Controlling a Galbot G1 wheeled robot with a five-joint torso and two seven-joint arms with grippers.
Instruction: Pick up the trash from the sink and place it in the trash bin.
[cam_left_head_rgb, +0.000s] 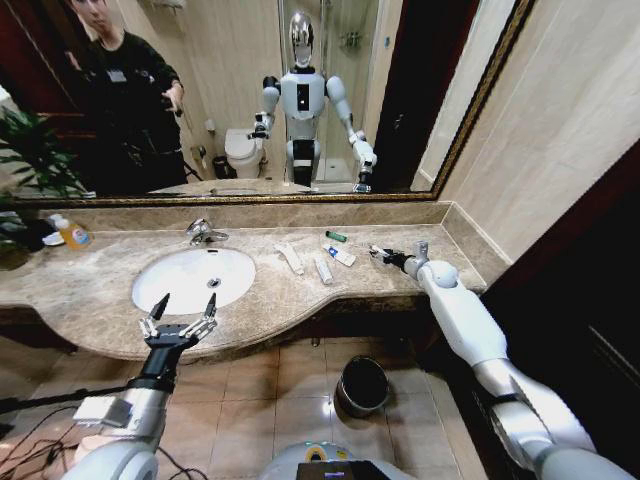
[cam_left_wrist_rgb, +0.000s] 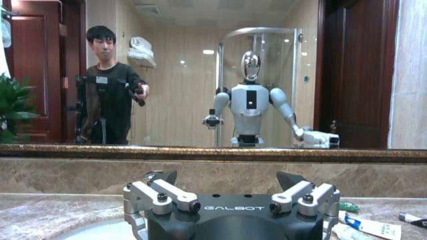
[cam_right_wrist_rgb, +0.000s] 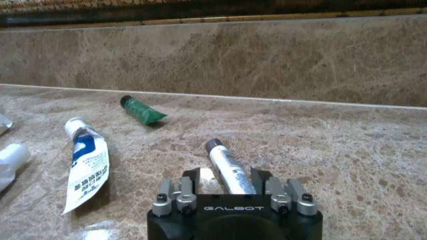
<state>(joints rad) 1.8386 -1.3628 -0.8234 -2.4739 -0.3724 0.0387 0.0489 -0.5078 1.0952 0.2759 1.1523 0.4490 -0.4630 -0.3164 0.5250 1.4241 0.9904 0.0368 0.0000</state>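
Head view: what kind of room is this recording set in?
Most likely a hotel-style bathroom. A white oval sink with a chrome faucet sits in a beige marble counter under a wide framed mirror, whose reflection shows a toilet and a glass shower enclosure.

Your head camera looks forward and down over the beige marble counter (cam_left_head_rgb: 300, 285) from above, taking in the wide wall mirror (cam_left_head_rgb: 250, 90). Your left wrist camera sits low behind its black gripper (cam_left_wrist_rgb: 230, 187), facing that mirror. Your right wrist camera hugs the counter, close to the blue-and-white tube (cam_right_wrist_rgb: 87, 167) the head view shares (cam_left_head_rgb: 339, 255).
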